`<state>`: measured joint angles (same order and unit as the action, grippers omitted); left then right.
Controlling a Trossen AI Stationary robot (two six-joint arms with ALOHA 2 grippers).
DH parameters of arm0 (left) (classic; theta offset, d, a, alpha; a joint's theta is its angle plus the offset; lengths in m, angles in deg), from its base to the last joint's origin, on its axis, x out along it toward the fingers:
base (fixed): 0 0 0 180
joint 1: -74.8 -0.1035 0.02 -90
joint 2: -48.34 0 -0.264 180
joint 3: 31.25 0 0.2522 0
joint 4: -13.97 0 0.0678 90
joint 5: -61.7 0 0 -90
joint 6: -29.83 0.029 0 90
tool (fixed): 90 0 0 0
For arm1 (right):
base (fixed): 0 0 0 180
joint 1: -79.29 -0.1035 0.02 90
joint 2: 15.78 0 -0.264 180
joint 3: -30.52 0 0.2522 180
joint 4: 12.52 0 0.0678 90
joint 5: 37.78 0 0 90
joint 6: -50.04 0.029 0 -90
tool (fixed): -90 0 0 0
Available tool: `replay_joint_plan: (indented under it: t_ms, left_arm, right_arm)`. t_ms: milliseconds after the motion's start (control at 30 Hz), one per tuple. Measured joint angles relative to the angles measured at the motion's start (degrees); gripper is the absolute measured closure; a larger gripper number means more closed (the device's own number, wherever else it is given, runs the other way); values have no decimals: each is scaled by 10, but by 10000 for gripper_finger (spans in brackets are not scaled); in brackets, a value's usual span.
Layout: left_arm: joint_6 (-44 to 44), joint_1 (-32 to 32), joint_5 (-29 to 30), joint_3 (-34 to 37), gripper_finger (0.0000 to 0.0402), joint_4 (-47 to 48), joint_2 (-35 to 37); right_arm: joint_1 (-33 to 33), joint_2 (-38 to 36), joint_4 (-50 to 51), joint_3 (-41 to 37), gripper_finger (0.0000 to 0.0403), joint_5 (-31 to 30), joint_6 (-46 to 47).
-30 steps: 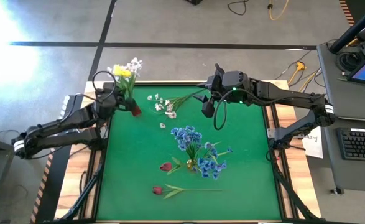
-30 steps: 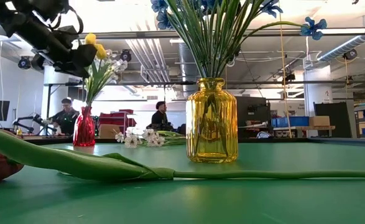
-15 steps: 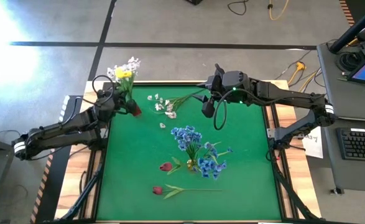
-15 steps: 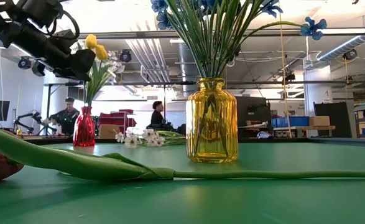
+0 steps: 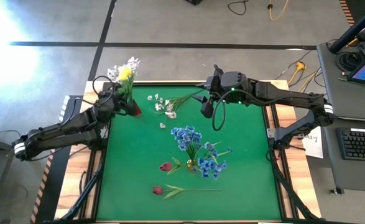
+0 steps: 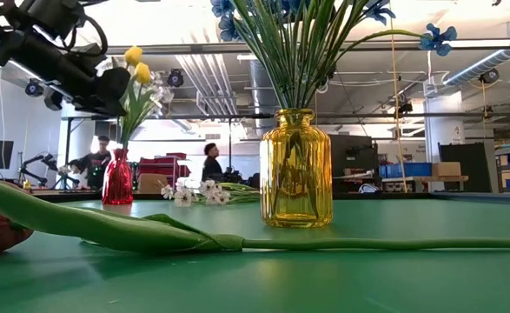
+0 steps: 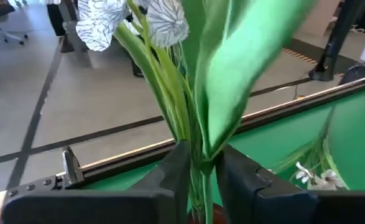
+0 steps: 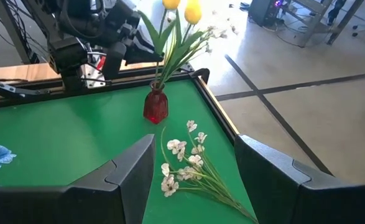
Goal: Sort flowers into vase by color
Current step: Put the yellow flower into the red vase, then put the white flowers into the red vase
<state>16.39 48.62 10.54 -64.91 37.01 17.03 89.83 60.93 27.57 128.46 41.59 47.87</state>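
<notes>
Above the red vase [image 5: 134, 110], at the far left corner of the green mat [image 5: 138, 180], the left gripper [image 7: 198, 168] is opening its two fingers slightly around the green stems of the yellow tulips [image 5: 125, 74] standing in that vase, with pale white blossoms [image 7: 132, 18] rising beside them. Whether the fingers are pressing the stems or merely bracketing them, I cannot tell.

Right of the red vase, the right gripper [image 8: 191, 177] is hovering with fingers spread wide and holding nothing, poised over the loose white spray [image 5: 163, 106] lying on the mat just beside the red vase.

Nearer than the red vase, toward the mat's centre, the yellow vase [image 6: 295, 168] is holding the blue flowers [image 5: 191, 140].

Progress appears past halfway: blue and yellow are standing in vases. Remaining: the white spray by the red vase, and two red-pink tulips [image 5: 165, 167] [image 5: 158, 190] lying flat on the near side of the mat.
</notes>
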Motion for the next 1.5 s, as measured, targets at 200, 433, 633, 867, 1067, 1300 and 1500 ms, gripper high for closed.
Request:
replay_joint_plan:
  t_ms: [200,433,633,867,1067,1300,1500]
  left_arm:
    - [-23,0,-26,0,294,26,6]
    - [-27,0,-37,0,264,35,19]
    - [-28,0,-51,-1,262,45,48]
    - [-32,0,-53,-1,262,70,88]
    - [-46,1,-113,-1,262,78,124]
    - [-47,16,-159,-1,262,76,153]
    - [-47,34,-171,-1,262,78,164]
  right_arm:
    - [0,1,-1,0,188,0,-8]
    - [26,2,-4,0,188,0,-32]
    - [78,2,-12,-12,188,13,-64]
    - [161,2,-78,-83,188,142,-96]
    - [208,21,-175,-172,188,182,-104]
    - [215,99,-220,-192,188,217,-117]
    - [216,181,-228,-176,188,248,-168]
